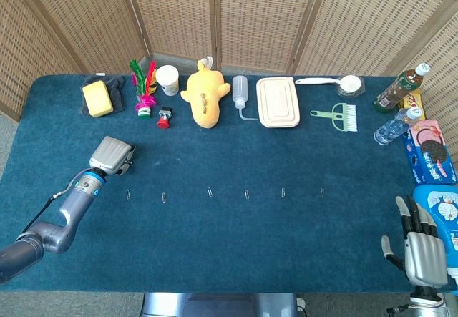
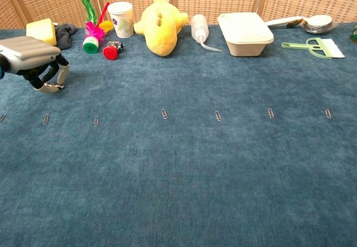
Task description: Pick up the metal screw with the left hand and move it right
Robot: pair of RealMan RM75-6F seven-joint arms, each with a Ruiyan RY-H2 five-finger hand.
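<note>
The left hand (image 2: pixel 34 60) hangs palm-down just above the blue cloth (image 2: pixel 184 163), its fingers (image 2: pixel 56 78) curled under and pinching something small that could be the metal screw, too tiny to confirm. The right hand (image 1: pixel 422 249) hovers at the table's near right corner, fingers straight, close together and empty, its wrist cut off by the frame.

Right of the left hand (image 2: pixel 34 62), bare cloth runs between the paperclip row (image 2: pixel 163 114) and the toys (image 2: pixel 160 24) behind.
</note>
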